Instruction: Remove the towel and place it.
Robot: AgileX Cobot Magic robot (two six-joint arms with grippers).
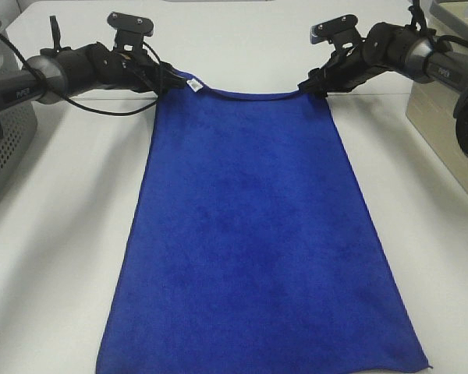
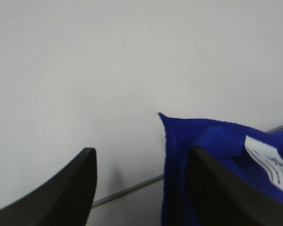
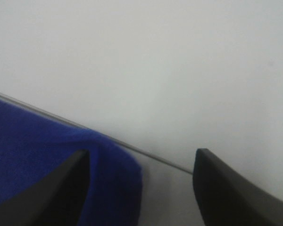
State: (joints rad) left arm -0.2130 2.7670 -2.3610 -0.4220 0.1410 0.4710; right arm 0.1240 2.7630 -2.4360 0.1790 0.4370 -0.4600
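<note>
Looking down from the high camera, the towel (image 1: pixel 253 234) lies spread mostly flat and smooth on the white table (image 1: pixel 62 234), a long royal-blue sheet running from the far middle of the table to the near edge of the view. Its small white tag (image 1: pixel 193 83) sits at the far left corner. The left gripper (image 1: pixel 174 78) is down at that same corner, and the right gripper (image 1: pixel 312 84) is at the far right corner; from up here I cannot tell how wide either one stands. A grey perforated bin (image 1: pixel 8 132) sits off to the left, and a beige box (image 1: pixel 444 109) off to the right.

From the left wrist camera, the two dark fingers (image 2: pixel 61 188) stand clearly apart with bare table between them. The towel's corner (image 2: pixel 203 141) with its printed tag (image 2: pixel 269 162) is still raised off the table just beside one finger, which covers part of the cloth; nothing is pinched.

From the right wrist camera, the fingers (image 3: pixel 231 188) are spread wide as well. The other blue corner (image 3: pixel 37 150) is humped slightly against one finger, still raised off the table, not clamped. A thin seam line crosses the table surface in both wrist views.
</note>
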